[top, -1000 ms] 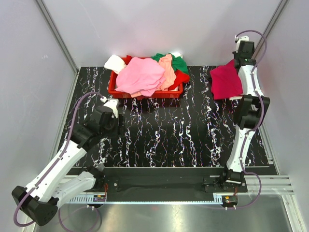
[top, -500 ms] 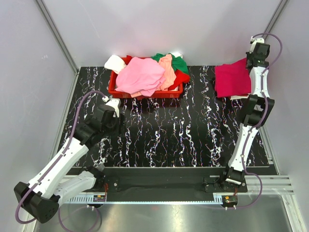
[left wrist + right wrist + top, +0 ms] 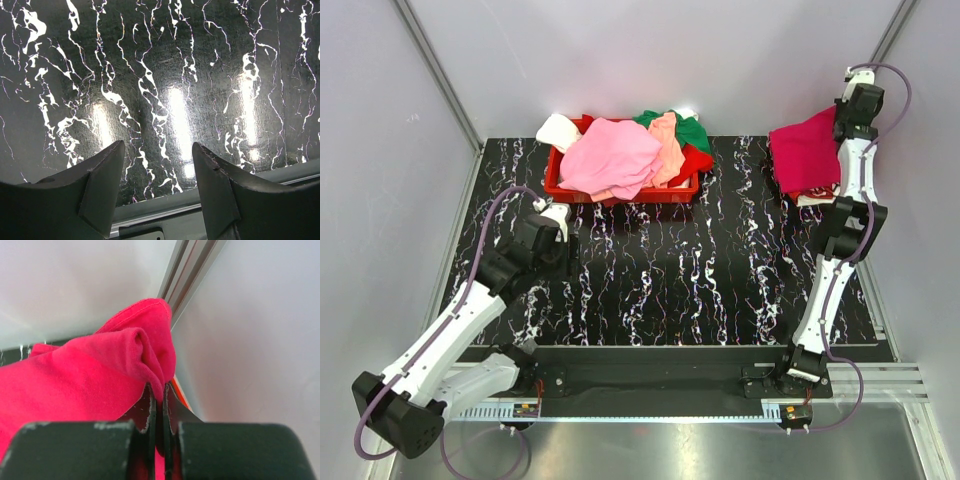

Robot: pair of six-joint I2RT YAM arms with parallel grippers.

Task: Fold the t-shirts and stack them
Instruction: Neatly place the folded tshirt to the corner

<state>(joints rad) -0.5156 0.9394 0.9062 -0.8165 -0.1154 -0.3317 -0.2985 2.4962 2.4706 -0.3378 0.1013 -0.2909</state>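
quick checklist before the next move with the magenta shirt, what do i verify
1. Right gripper shut on magenta shirt: ok.
2. Left gripper open and empty: ok.
3. Shirt apart from basket: ok.
4. Shirt spread flat for folding: not ok, bunched at the pinch.
5. What the red-and-white bit at the shirt's near edge is: cannot tell.
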